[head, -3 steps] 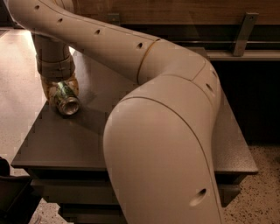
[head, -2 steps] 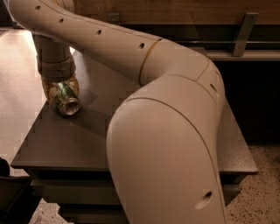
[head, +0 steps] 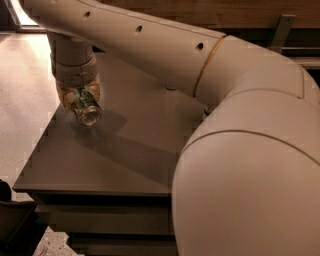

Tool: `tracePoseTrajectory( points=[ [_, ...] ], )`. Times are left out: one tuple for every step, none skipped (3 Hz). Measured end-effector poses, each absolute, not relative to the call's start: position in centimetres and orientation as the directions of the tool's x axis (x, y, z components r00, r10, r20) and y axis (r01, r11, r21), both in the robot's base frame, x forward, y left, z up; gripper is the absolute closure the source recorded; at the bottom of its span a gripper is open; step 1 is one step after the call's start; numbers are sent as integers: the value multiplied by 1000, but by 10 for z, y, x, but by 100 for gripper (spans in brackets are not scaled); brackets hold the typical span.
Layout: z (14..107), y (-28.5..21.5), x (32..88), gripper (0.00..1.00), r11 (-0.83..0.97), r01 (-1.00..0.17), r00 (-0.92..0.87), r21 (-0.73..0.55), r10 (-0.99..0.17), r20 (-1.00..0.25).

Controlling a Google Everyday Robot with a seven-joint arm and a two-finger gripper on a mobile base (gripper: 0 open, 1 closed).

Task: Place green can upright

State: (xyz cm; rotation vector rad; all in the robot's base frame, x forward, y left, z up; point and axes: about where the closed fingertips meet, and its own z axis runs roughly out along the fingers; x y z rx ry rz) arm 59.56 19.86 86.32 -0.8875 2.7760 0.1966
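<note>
— Where is the green can (head: 89,111) at this moment?

— It is at the far left part of the counter (head: 130,155), near the left edge. It is not upright. It is tilted, and its silver end looks toward the camera and a little downward. Only a small part of the dark green side shows, above that end.

— Does it touch the counter?

— This I cannot tell for sure. Its lower rim is very close to the surface, and a shadow (head: 112,125) falls on the counter just beside it, on the right.

— And the claw (head: 80,100)?

— The claw comes down from above and is clamped on the green can. Its pale fingers (head: 65,97) stand on both sides of the can body and touch it, so the can sits between them.

— What carries the claw?

— A round cream wrist (head: 72,60) is directly above it. Then comes the long cream arm (head: 165,50), which goes from the upper left toward the right. The big elbow part fills the lower right of the view and hides the right side of the counter.

— What is around the counter?

— On the left there is a light speckled floor (head: 20,100). Behind the counter is a wooden wall (head: 210,12), and a grey metal bracket (head: 281,30) stands at the upper right.
</note>
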Motion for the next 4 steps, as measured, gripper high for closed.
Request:
tracePoseTrajectory(
  points=[
    [884,185,594,100,808,-588,-773,29,-551,-315],
    [910,174,597,100,788,-615,-718,-10,-565,-406],
    [932,164,600,100,741,-670,-620,-50,-595,-511],
    [950,162,609,100,669,-737,-481,-93,-617,-623]
  ],
)
